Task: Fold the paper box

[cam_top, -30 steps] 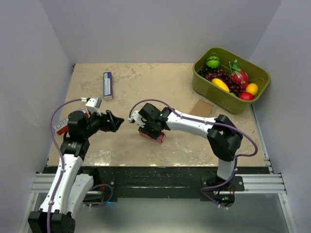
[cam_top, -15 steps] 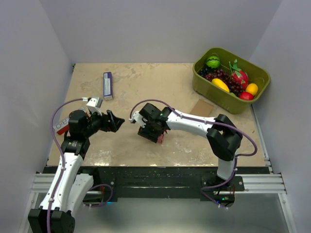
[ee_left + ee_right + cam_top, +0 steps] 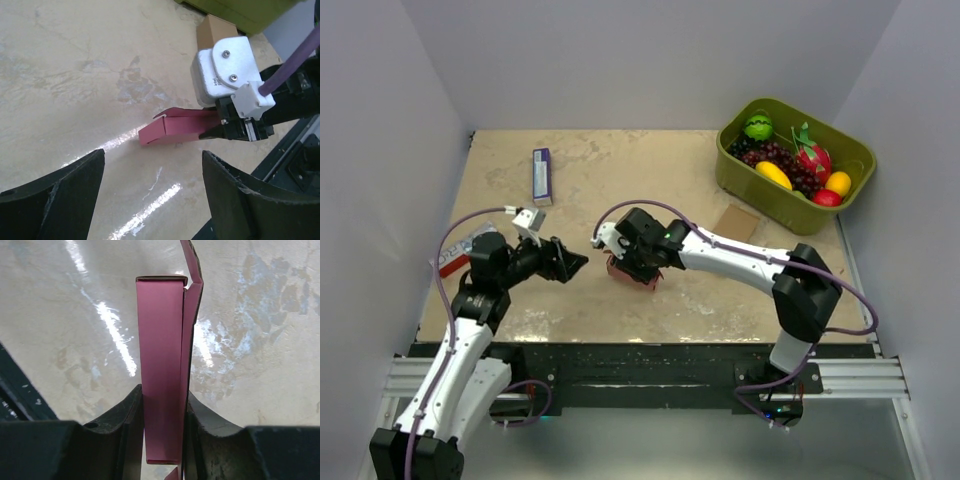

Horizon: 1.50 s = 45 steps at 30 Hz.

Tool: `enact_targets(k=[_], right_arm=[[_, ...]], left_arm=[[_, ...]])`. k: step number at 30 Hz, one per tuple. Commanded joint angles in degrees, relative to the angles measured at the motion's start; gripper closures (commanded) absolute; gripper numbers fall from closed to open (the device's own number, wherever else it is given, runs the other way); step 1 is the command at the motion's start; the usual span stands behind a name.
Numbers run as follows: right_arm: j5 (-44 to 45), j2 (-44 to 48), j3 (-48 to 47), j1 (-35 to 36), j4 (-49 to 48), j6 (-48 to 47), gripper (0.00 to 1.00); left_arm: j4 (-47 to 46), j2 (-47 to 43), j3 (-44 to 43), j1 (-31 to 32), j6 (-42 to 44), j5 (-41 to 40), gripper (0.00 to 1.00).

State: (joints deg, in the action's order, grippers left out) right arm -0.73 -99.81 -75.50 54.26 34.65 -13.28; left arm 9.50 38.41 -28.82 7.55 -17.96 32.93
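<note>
- left gripper hovers well above the table left of centre, fingers spread wide with nothing between them, tips aimed at the box
- red-white packet lies on the table's left edge, beside the left arm
- right gripper is mid-table, fingers clamped on both long sides of the box
- box is pink and narrow, held low at the table; cannot tell if it touches
- box's free end points toward the left gripper, near it but apart
- one end flap stands open
- brown card lies flat behind the right arm, just in front of the bin
- blue-white packet lies far left
- green bin sits in the far right corner and holds toy fruit
</note>
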Motion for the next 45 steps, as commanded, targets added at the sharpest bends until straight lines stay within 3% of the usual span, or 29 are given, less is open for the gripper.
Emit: enact_targets(k=[1,4,10,17,45], right_arm=[[-7.5,5.5,-0.3,-0.2,2.9,0.2,0.79],[-10.5,8.2,0.2,-0.2,4.4,0.3,0.79],[-15.0,11.0,1.3,-0.2,5.1,0.7,0.78],[-15.4,11.6,1.8,-0.1,4.7,0.5,0.79],[-15.9,11.7,1.7,-0.1,4.5,0.5,0.82]], left_arm=[[1.0,2.3,-6.0,4.8,7.9,3.0,0.18],[6.5,5.1,-10.1,6.5,13.5,-1.5,0.19],[2.5,7.7,-9.5,10.2,15.6,1.0,0.28],[-3.1,8.2,-8.5,11.7,14.8,6.8,0.35],[-3.3,12.8,-8.2,15.4,15.1,6.3,0.65]])
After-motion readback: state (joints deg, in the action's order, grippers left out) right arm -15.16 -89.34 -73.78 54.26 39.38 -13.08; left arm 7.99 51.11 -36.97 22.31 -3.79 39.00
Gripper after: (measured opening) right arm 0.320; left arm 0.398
